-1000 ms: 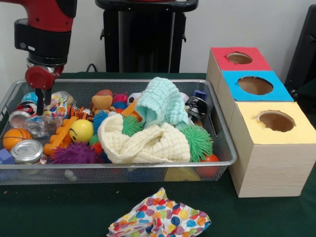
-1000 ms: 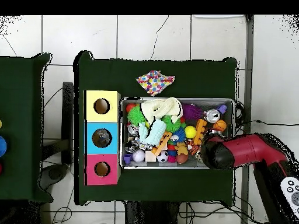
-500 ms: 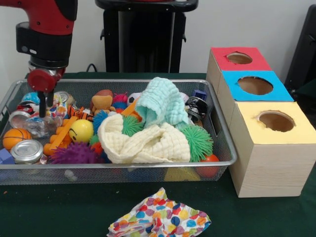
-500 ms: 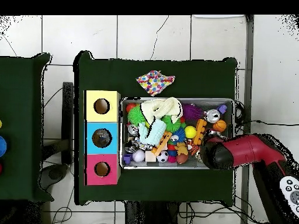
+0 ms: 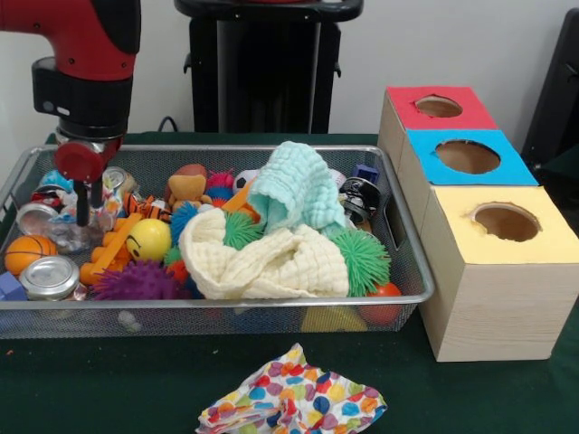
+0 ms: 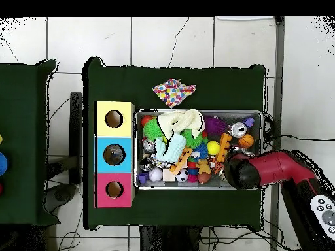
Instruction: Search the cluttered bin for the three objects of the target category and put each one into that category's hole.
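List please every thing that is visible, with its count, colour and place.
wire bin: 1, silver, on the table
boxes with holes: 3, red, blue and yellow tops, beside the bin
cloths in bin: 2, mint and cream, on top of the toys
dotted cloth: 1, many colours, on the table outside the bin
spiky balls: several, green, blue, purple, in the bin
smiley ball: 1, yellow, in the bin
basketball: 1, orange, in the bin
tin cans: several, silver, in the bin
end effector: 1, black, low over the bin's end

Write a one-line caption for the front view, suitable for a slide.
Sawyer gripper hanging over the cluttered wire bin, beside red, blue and yellow sorting boxes.
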You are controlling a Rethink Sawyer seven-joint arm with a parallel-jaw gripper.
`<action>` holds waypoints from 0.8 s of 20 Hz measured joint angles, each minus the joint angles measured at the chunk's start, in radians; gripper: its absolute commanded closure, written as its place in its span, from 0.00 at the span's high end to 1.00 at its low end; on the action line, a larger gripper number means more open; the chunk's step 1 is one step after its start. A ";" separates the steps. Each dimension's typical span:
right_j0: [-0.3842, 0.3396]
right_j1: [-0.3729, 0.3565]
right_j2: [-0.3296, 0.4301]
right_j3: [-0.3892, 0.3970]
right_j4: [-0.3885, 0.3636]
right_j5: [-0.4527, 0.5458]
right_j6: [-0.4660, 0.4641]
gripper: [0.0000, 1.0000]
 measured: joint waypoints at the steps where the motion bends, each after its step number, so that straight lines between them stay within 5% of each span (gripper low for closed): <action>1: 0.000 0.004 0.000 -0.003 -0.004 -0.002 0.000 1.00; 16: -0.025 0.095 0.020 -0.083 -0.033 -0.051 0.000 1.00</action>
